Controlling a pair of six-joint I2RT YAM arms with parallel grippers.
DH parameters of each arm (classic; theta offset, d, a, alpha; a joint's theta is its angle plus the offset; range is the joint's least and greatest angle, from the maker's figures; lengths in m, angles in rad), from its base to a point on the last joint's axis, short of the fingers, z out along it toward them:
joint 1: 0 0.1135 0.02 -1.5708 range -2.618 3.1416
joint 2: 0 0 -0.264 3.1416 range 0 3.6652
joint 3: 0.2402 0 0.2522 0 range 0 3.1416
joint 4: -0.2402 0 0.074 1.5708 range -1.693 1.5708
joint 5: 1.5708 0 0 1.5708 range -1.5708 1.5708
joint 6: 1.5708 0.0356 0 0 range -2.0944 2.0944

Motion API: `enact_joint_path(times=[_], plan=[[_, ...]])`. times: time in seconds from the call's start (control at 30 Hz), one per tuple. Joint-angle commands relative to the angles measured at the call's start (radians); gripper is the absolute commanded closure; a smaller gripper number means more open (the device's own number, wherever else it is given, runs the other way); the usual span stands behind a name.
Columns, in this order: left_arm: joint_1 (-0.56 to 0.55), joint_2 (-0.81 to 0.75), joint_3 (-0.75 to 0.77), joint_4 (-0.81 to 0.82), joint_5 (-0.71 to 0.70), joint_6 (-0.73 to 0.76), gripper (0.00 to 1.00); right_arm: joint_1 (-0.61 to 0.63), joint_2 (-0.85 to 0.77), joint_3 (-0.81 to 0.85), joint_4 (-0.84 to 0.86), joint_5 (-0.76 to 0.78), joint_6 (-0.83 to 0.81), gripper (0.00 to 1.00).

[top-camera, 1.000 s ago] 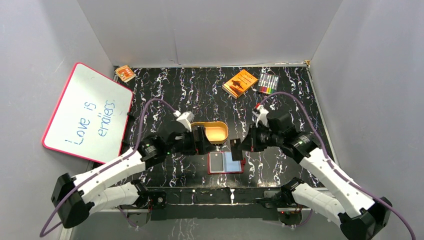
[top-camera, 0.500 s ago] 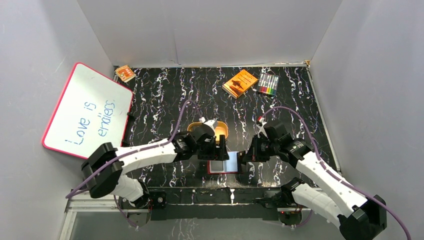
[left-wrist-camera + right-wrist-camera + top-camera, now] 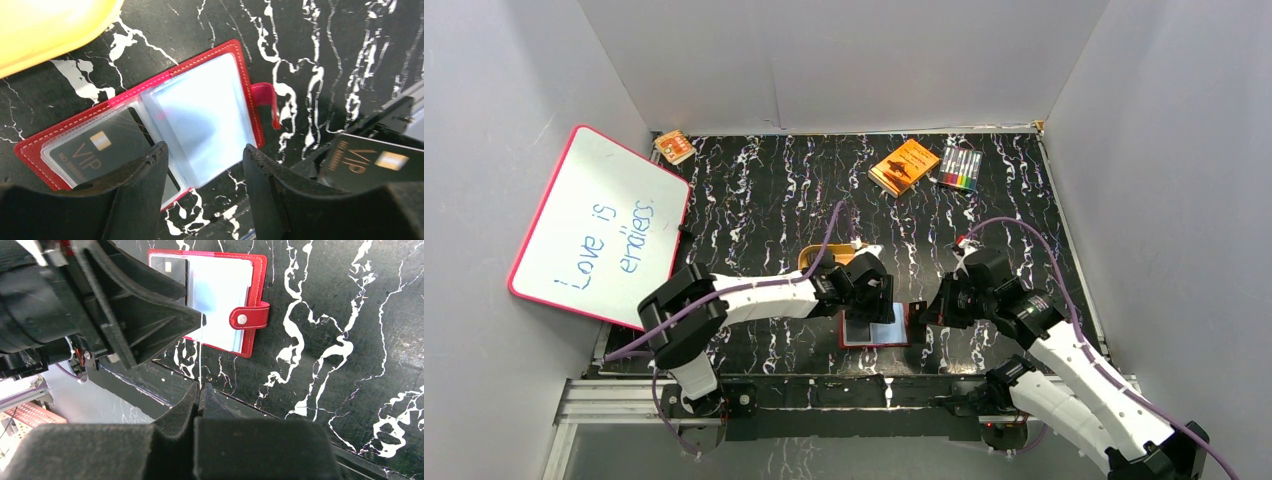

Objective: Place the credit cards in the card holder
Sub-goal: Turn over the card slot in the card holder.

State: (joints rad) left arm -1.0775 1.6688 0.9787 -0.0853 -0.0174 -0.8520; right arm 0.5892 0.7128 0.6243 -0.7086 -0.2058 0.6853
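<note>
The card holder [image 3: 889, 338] lies open on the table's near middle, red with pale clear pockets [image 3: 200, 110]. One black credit card [image 3: 92, 150] marked VIP sits inside its left pocket. My left gripper [image 3: 205, 157] hovers open just above the holder's near edge, nothing between its fingers [image 3: 145, 175]. To the holder's right, my right gripper [image 3: 919, 317] is shut on a second black VIP credit card [image 3: 370, 162]. That card stands edge-on as a thin line [image 3: 200, 355] in the right wrist view. The snap tab [image 3: 249, 317] points right.
A yellow-tan tray [image 3: 50, 25] sits just behind the holder, partly under the left arm [image 3: 754, 295]. An orange box [image 3: 904, 166] and a marker pack [image 3: 961, 168] lie at the back right. A whiteboard [image 3: 599, 228] leans at the left wall.
The left arm has swung right from beside the tray to over the holder, and its jaws have narrowed. The right gripper drifted slightly nearer with its card.
</note>
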Motion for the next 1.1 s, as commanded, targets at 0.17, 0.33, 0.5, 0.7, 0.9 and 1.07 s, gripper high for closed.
enact_joint_path(times=[0.17, 0.33, 0.5, 0.7, 0.9, 1.07], plan=[[-0.024, 0.073, 0.074, -0.103, -0.112, 0.034, 0.47, -0.005, -0.053, 0.021, -0.040, 0.036, 0.016, 1.00], [-0.028, 0.101, 0.077, -0.127, -0.125, 0.041, 0.52, -0.004, -0.041, 0.019, -0.019, 0.008, 0.004, 1.00], [-0.029, 0.106, 0.056, -0.138, -0.135, 0.036, 0.67, -0.004, -0.021, 0.003, 0.012, -0.023, -0.001, 1.00], [-0.029, 0.104, 0.036, -0.149, -0.147, 0.034, 0.80, -0.005, 0.009, -0.032, 0.065, -0.073, 0.003, 1.00], [-0.029, 0.110, 0.025, -0.154, -0.150, 0.035, 0.96, -0.005, 0.039, -0.055, 0.090, -0.088, 0.006, 1.00], [-0.029, 0.102, 0.014, -0.152, -0.157, 0.028, 1.00, -0.004, 0.073, -0.084, 0.111, -0.106, 0.001, 1.00]])
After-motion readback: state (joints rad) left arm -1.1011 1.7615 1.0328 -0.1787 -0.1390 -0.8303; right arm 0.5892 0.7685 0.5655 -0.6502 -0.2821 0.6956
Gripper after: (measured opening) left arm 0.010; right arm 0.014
